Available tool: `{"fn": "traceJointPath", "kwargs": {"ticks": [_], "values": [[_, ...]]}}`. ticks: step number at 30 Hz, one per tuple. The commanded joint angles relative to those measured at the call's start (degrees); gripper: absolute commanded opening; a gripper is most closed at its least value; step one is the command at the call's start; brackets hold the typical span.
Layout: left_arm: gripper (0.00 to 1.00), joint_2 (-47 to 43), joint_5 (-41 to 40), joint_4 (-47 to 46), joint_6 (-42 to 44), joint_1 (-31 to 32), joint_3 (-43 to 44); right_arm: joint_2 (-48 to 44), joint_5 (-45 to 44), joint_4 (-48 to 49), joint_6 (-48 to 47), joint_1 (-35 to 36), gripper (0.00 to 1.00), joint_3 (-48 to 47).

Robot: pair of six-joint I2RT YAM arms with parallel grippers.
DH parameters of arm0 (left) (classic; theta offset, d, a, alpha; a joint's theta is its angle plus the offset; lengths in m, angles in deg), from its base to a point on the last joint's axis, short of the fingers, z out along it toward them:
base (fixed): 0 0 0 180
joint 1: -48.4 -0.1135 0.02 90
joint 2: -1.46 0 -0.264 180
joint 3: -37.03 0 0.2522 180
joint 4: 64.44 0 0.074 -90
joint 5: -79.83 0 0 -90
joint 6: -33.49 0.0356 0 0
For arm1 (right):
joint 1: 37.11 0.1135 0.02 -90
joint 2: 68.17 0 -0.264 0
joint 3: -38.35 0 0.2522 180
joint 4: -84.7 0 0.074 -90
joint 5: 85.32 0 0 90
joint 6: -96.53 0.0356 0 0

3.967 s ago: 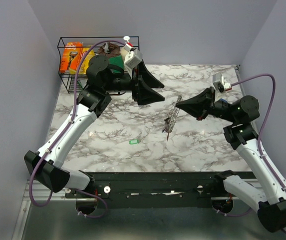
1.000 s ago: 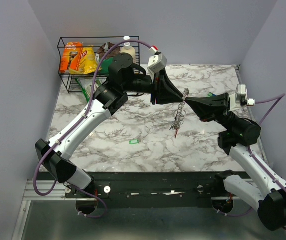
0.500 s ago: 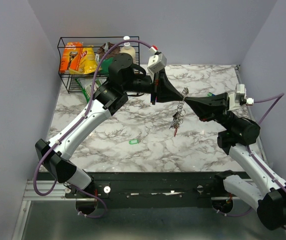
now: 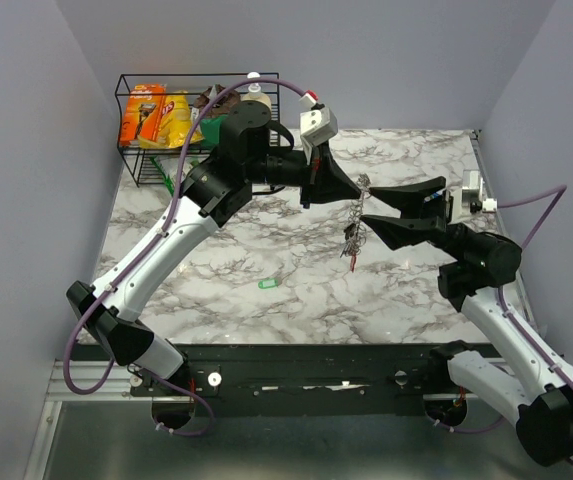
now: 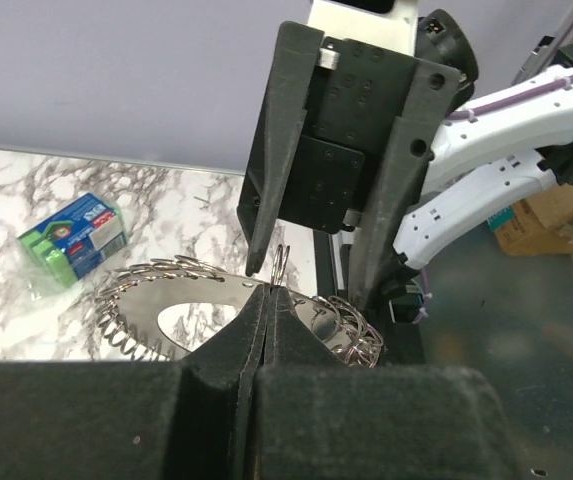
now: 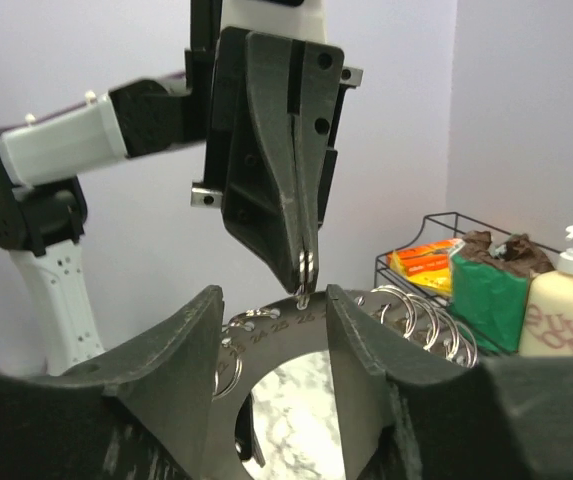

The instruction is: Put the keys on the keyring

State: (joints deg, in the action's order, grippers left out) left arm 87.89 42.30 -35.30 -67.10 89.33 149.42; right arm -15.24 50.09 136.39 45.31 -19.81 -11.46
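- Silver metal makes up the keyring [image 4: 354, 232]: up close it is a flat plate with an oval hole in the middle and tiny stamped numbers, and its edge is crowded with small wire rings and keys.
- There is one keyring. It hangs in the air above the middle of the marble table [image 4: 216, 290], between the two arms, with its length drooping downward.
- The left jaws are pressed together on a small split ring at the top of the keyring [image 6: 286, 325], and that pinch carries it.
- The right jaws stand apart, both fingers on the same side of the keyring [image 5: 196, 310]. I cannot tell whether either finger touches the metal.
- One red key [image 4: 350, 262] shows at the lowest end of the hanging bunch.
- One green key [image 4: 269, 283] lies alone on the table, nearer the arm bases and well apart from the keyring.
- One green-and-blue packet [image 5: 71, 235] lies on the marble beyond the keyring in the left wrist view.
- One black wire basket [image 4: 131, 150] sits at the far left corner. It holds orange and yellow packets, a green packet and one pump bottle [image 6: 564, 295].
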Motion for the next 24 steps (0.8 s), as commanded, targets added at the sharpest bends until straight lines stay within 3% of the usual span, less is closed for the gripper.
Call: {"fn": "traceJointPath", "kwargs": {"ticks": [1,6,16,24], "values": [[0.0,0.1,-4.3,8.2,6.6,0.3,4.9,-3.2,2.7,-9.4,-9.1,0.3,0.74,-3.2],[0.0,0.4,-5.9,14.1,9.9,0.3,6.6,-4.1,3.3,-22.2,-15.1,0.3,0.91,-7.8],[0.0,2.2,-17.2,28.4,20.0,1.3,11.8,2.0,11.2,-48.7,-23.9,0.3,1.0,-21.2],[0.0,0.4,-26.8,29.4,22.9,2.8,9.0,4.6,13.4,-50.3,-25.2,0.3,1.0,-22.2]]}}
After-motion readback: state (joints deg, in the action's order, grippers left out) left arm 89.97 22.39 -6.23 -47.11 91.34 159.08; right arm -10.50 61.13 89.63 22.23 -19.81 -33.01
